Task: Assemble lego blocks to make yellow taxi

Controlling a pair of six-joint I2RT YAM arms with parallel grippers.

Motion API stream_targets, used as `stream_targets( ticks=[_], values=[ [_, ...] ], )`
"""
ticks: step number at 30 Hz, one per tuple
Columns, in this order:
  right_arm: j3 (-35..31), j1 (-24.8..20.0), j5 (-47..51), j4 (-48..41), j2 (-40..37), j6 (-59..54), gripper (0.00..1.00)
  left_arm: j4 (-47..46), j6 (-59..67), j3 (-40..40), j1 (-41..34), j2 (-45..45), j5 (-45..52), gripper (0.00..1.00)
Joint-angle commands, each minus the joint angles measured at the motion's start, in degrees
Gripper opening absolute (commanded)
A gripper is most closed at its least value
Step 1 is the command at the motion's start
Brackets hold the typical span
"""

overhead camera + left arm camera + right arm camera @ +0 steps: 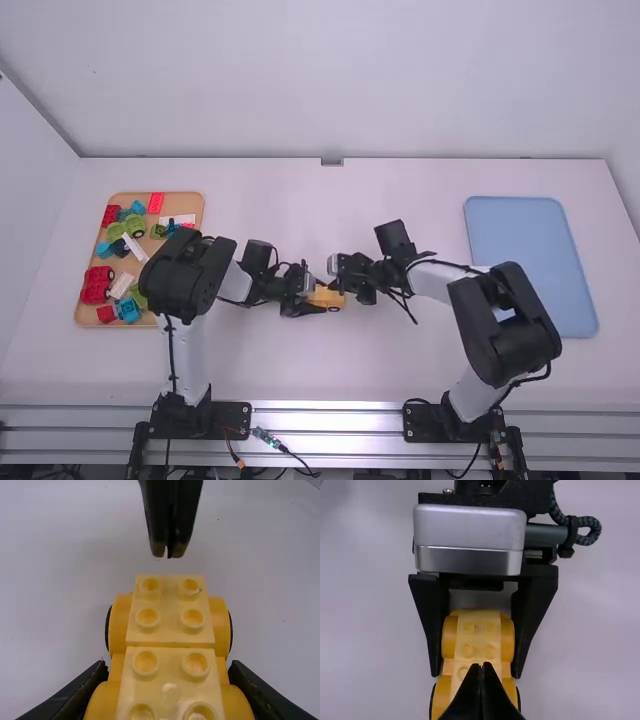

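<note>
The left gripper (pixel 314 297) has its fingers parted around the body of a yellow block car (pixel 326 298), pinching it from both sides near the middle of the white table (pixel 300 370). The right gripper (pixel 338 287) has its fingers drawn together to a narrow point, with nothing between them. In the left wrist view, these fingertips hang just past one end of the car and apart from it. The right wrist view shows the left gripper's black fingers clamped along the car's flanks. On top, the car carries rows of round studs (pixel 193 619), with a seam running crosswise between two stud-topped sections; rounded yellow wheel covers (pixel 120 625) bulge out at the sides, edged with black. Toward the table's left side lies a wooden tray (pixel 186 203) of loose blocks: a red wheeled base (pixel 97 285) and a flat red piece (pixel 155 203), green pieces (pixel 134 226), light-blue pieces (pixel 127 310), and white ones (pixel 133 247), partly hidden by the left arm (pixel 185 275). Toward the right side lies a flat blue tray (pixel 530 265), beyond the bend of the right arm (pixel 505 325).
</note>
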Motion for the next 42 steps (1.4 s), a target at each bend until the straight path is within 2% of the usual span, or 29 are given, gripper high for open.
stream_targets(
  ticks=[1,25,30,42],
  values=[
    [0.98,0.46,-1.77,0.15,0.87,-0.28,0.0,-1.46,-0.24,-0.87,-0.37,1.05,-6.51,0.04],
    [0.94,0.04,-2.25,1.97,14.44,0.22,0.0,-1.46,-0.26,-0.87,-0.17,1.03,-6.75,0.04],
    [1.18,0.48,-2.23,1.4,12.5,-1.36,0.0,-1.05,-0.26,-0.87,-0.17,0.96,-6.75,0.04],
    [5.18,-0.39,-1.53,1.2,-1.18,1.53,0.0,-1.64,-2.01,0.02,-0.17,0.33,-7.26,0.05]
  ],
)
